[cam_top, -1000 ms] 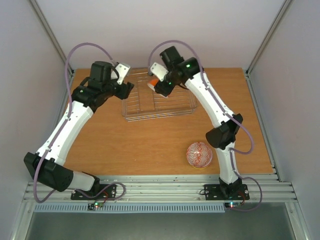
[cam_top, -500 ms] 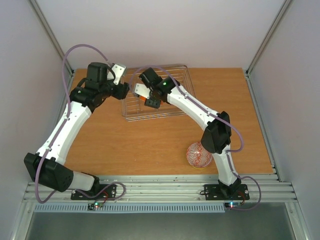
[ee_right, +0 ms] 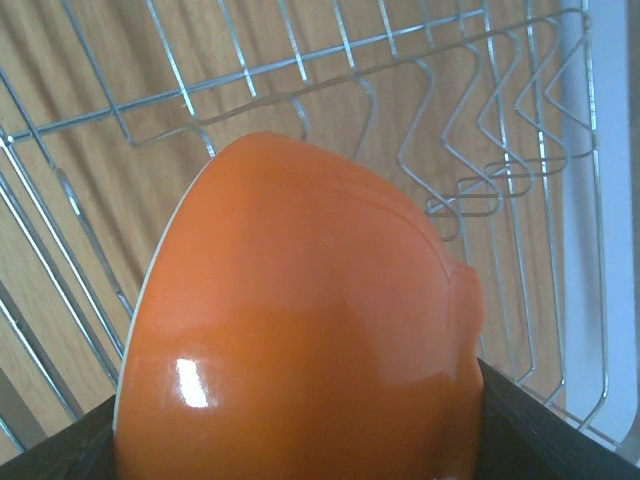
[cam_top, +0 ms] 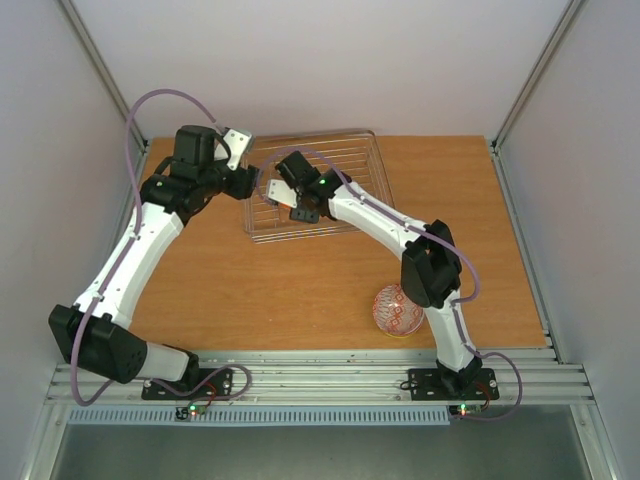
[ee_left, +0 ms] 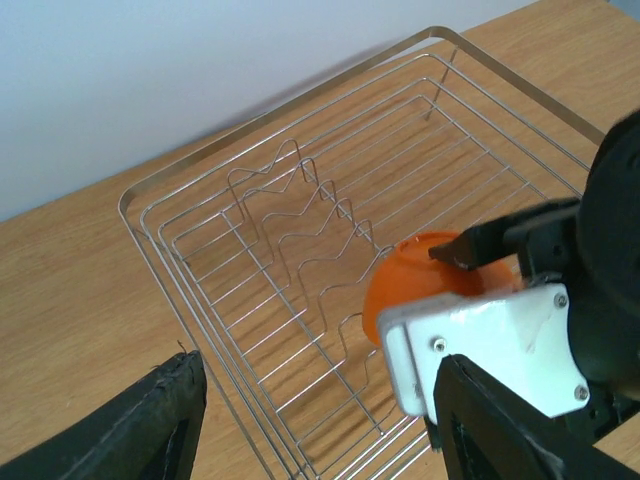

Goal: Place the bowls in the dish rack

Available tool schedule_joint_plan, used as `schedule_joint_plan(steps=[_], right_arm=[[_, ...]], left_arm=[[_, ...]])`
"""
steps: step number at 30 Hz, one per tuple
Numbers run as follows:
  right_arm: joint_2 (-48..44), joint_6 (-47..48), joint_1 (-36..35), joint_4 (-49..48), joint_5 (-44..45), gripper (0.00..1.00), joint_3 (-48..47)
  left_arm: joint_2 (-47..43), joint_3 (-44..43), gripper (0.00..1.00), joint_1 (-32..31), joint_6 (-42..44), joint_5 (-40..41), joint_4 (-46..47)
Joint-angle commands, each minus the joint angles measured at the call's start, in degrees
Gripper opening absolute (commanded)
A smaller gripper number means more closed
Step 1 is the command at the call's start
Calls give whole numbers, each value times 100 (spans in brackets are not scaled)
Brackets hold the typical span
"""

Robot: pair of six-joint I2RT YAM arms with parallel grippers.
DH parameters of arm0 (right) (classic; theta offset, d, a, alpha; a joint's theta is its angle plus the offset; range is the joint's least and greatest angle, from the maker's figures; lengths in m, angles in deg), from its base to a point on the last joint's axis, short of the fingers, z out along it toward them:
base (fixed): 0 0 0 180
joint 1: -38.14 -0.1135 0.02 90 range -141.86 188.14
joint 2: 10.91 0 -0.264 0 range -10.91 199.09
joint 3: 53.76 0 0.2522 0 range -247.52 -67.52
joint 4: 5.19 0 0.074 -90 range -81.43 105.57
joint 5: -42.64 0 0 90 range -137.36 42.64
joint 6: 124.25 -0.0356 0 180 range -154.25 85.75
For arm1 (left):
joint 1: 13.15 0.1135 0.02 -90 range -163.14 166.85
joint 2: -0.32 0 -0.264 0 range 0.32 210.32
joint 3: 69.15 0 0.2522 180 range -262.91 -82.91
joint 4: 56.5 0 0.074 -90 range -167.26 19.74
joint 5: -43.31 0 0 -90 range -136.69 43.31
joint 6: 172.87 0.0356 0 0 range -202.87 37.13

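Note:
The dish rack (cam_top: 355, 170) is a shallow wire tray at the back of the table; it also shows in the left wrist view (ee_left: 260, 260) and the right wrist view (ee_right: 470, 120). My right gripper (cam_top: 290, 200) is shut on the orange bowl (ee_right: 300, 330) and holds it on edge, low inside the rack's left part, by the zigzag ribs. The bowl also shows in the left wrist view (ee_left: 425, 275). My left gripper (cam_top: 248, 182) is open and empty at the rack's left edge, its fingers (ee_left: 140, 420) high above the rack's corner. A red-patterned white bowl (cam_top: 398, 310) lies at the front right.
A thin yellow rim shows under the red-patterned bowl. The right arm's elbow (cam_top: 430, 265) hangs just above that bowl. Grey walls and metal frame posts close in the table on three sides. Bare wood lies between the rack and the near edge.
My right gripper has carried the orange bowl from above the rack's middle leftward and down into its left part. The rack's far edge now sits further back. The left gripper barely moved.

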Motion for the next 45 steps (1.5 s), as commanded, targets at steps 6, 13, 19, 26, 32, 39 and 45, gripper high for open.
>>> schedule_joint_plan(steps=[6, 13, 19, 26, 32, 39, 45], right_arm=[[-574, 371, -403, -624, 305, 1, 590], [-885, 684, -442, -1254, 674, 1, 824], [-1083, 794, -535, -1391, 708, 1, 916], [-930, 856, -532, -1403, 610, 1, 929], [-832, 742, -531, -1368, 551, 1, 1040], [-812, 552, -564, -1302, 446, 1, 1173], [-719, 440, -618, -1210, 337, 1, 1177]], left_arm=[[83, 60, 64, 26, -40, -140, 398], [51, 79, 64, 29, -44, -146, 395], [77, 87, 64, 30, -40, -142, 410], [42, 81, 64, 36, -40, -95, 399], [2, 68, 64, 75, -71, -120, 382], [77, 87, 64, 100, -105, -176, 424], [48, 65, 64, 107, -104, -143, 430]])
